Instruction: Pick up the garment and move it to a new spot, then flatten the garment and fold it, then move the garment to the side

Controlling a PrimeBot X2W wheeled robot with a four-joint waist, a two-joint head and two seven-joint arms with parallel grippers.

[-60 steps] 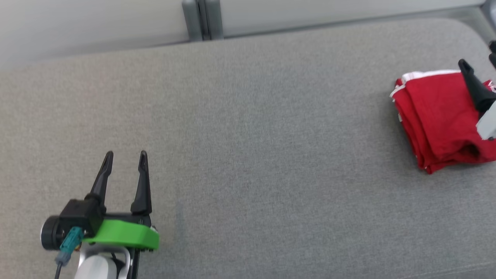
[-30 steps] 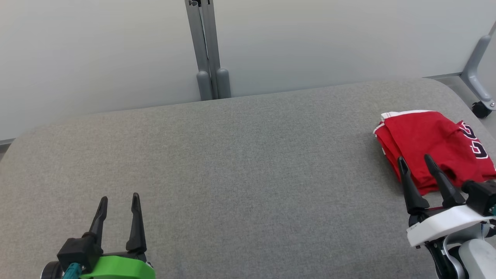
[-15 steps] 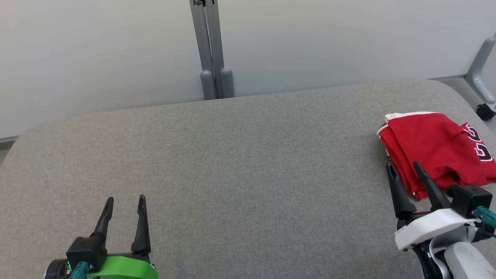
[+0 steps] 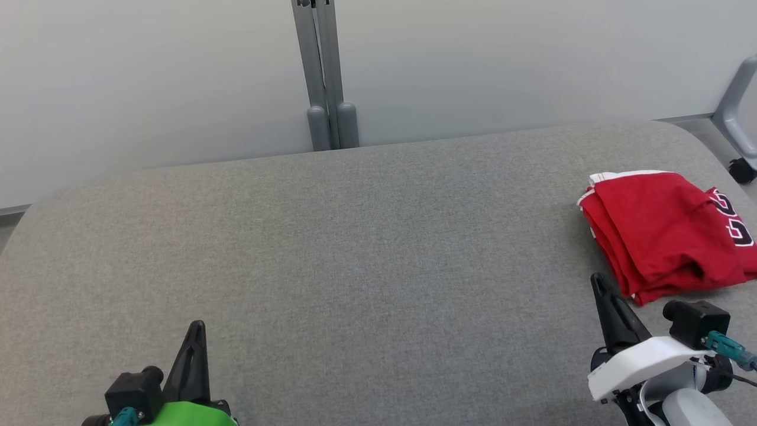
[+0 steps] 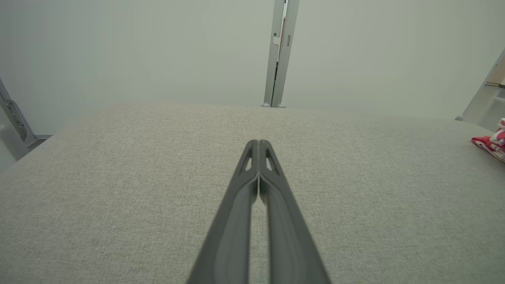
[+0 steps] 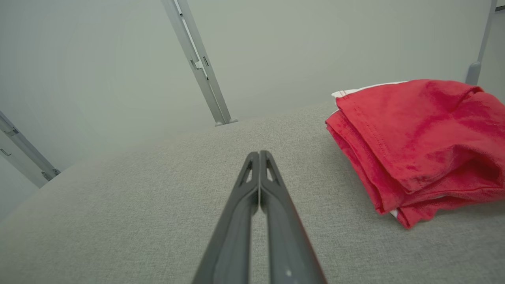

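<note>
The garment (image 4: 662,231) is red with white trim and dark lettering. It lies folded in a compact stack at the right end of the grey padded surface (image 4: 366,266). In the right wrist view the garment (image 6: 414,138) sits to the right of my fingers, apart from them. My right gripper (image 4: 598,283) is shut and empty, just in front of the stack's near corner. My left gripper (image 4: 198,328) is shut and empty at the lower left, far from the cloth. A sliver of the garment (image 5: 491,142) shows at the right edge of the left wrist view.
A pale partition wall with a grey upright post (image 4: 324,77) stands behind the surface. At the far right a grey frame leg on a caster (image 4: 739,168) stands beside the surface's rounded end. The surface's back edge curves down toward the wall.
Both grippers have gone from open to shut with nothing in them, and both have drawn back toward the bottom of the head view. The garment has stayed where it lay.
</note>
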